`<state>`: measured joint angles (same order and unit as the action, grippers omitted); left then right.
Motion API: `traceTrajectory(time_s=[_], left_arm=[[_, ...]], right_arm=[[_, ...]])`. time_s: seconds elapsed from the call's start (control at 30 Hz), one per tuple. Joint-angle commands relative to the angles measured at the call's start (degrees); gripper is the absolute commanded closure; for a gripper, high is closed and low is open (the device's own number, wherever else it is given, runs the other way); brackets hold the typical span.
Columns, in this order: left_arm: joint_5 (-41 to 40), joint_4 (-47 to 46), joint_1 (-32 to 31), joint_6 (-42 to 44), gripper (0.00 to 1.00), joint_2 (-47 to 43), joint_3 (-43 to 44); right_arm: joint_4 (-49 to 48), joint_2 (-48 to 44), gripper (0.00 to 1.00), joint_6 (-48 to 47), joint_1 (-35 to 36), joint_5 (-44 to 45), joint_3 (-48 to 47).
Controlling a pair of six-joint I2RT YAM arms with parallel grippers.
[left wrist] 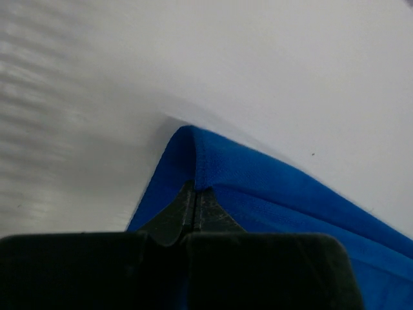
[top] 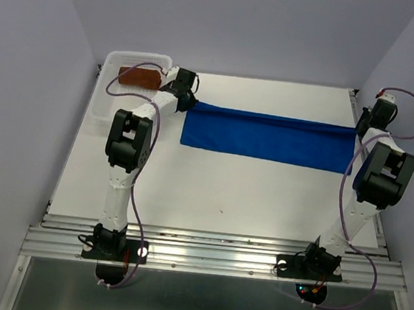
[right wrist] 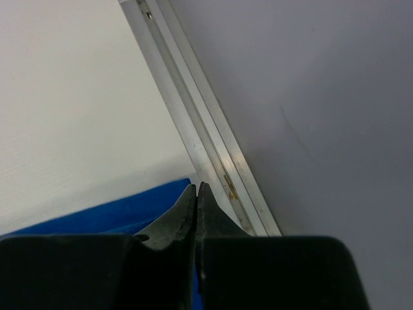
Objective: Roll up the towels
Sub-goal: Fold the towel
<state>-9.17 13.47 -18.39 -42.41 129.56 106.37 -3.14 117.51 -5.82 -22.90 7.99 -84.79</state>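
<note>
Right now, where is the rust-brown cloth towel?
In the top view, the rust-brown cloth towel lies inside the white perforated plastic basket at the far left.

No text, label, brand mark, number or sign can be read on anything in any of the three views.

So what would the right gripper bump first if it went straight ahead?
Probably the silver metal rail along the edge of the white table, with the grey wall behind. The right gripper, shut on a corner of the royal blue cloth towel, points that way; depth is unclear.
</note>
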Motion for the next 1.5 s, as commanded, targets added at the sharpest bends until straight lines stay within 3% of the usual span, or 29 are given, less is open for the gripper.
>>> traceTrajectory(time_s=[0.0,0.53,1.47], left_arm=[[-1.1,-1.3,0.4,1.7,1.00,-5.6,-4.3],[-2.1,-3.5,0.5,1.0,1.00,-17.8,-20.3],[4.2,-3.2,0.4,-0.3,1.00,-31.0,-38.1]], right_arm=[[-3.5,-3.6,0.99,-1.0,-0.6,1.1,2.5],[-4.2,-14.7,0.99,2.5,-0.6,4.2,16.3],[-3.7,-19.4,0.99,4.3,-2.8,3.1,22.7]])
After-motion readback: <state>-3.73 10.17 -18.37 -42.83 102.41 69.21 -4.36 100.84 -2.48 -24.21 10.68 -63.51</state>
